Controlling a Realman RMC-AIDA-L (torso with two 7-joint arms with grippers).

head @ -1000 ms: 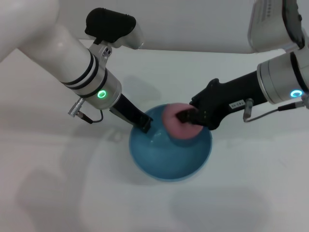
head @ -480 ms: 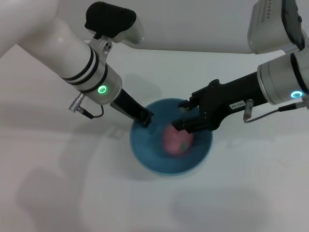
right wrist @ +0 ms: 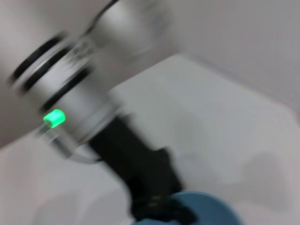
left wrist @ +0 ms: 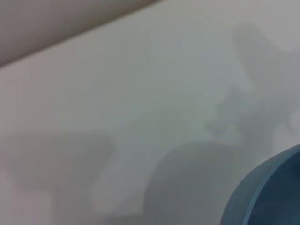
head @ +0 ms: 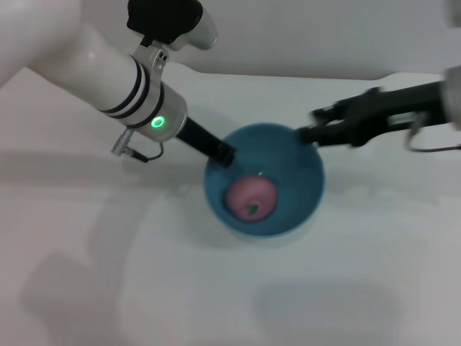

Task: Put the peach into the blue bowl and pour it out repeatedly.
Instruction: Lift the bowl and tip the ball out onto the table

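With the peach lying loose in the blue bowl, the left pincer clamped on the rim at ten o'clock should tip slowly toward bare tabletop, while the right pincer, empty, partly open, hangs beyond the two-o'clock edge.

Peaches: one, inside the bowl.
Bowls: one, blue.
Grippers: two, left at the bowl's 10 o'clock, right at its 1 o'clock.
Tables: one, white.
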